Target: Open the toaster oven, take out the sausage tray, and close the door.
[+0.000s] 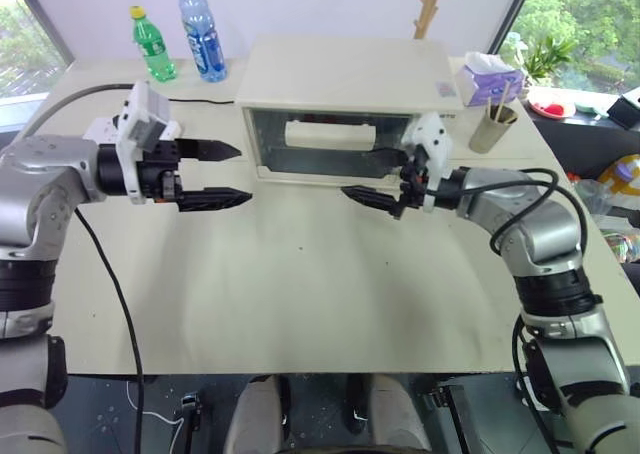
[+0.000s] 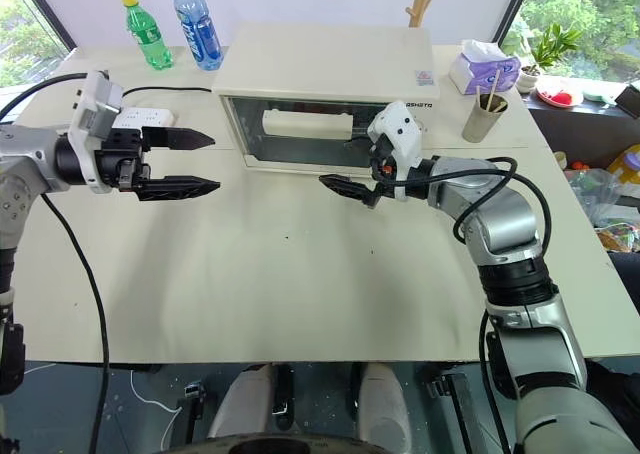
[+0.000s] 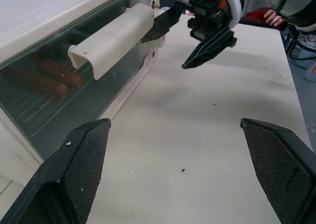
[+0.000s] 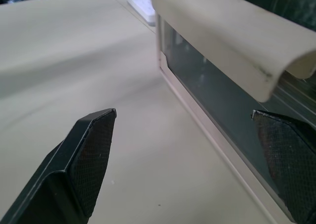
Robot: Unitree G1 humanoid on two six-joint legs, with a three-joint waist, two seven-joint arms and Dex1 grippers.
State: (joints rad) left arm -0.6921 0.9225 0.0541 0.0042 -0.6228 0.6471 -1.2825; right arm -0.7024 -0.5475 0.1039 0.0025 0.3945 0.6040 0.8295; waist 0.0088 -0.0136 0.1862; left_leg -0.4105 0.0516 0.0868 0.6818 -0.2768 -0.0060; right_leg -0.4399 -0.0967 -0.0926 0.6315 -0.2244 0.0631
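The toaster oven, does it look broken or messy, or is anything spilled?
Nothing stands out. The toaster oven sits squarely on the table, its glass door is shut, and the sausages lie inside on the rack. Both grippers, left and right, are open and hold nothing. Nothing looks spilled.

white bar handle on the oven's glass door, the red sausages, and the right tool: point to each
white bar handle (image 3: 116,36), left wrist view, mid-bar
red sausages (image 3: 42,81), left wrist view, nearer sausage
right tool (image 1: 377,178), left eye view, between fingertips

My arms r silver-grey w/ black joints n cables, white wrist cam boxes, black ridged fingers (image 3: 86,165) w/ textured pads.
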